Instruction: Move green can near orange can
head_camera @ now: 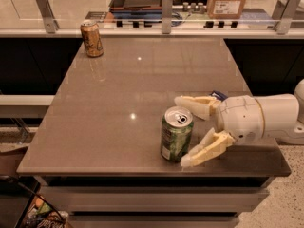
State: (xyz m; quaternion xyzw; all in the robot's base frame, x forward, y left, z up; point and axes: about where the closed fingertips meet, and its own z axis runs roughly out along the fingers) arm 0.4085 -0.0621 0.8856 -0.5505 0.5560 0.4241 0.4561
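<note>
Standing upright near the front edge of the table (118, 94), a little right of its middle, the green can (175, 136) shows its silver top and pull tab to the camera, with a white patch low on its left side. The tool (182, 132) reaches in from the right edge, its white rounded wrist hanging over the front right corner. Its two pale fingers (195, 106) are spread wide, and the can's right side sits in the gap between them. One finger lies on the far side of the can, level with its top. The other angles down toward the front edge, its tip just beside the can's base. Whether either finger touches the can cannot be told.

The orange can (91, 38) stands upright at the far left corner, well apart from the green can and diagonally across the table from it. Its reflection shows faintly on the glossy brown surface in front of it.

A small dark blue object (219, 94) lies on the table just behind the tool, near the right edge, mostly hidden by the far finger. Beyond the far edge sits a cardboard box (227, 1).
</note>
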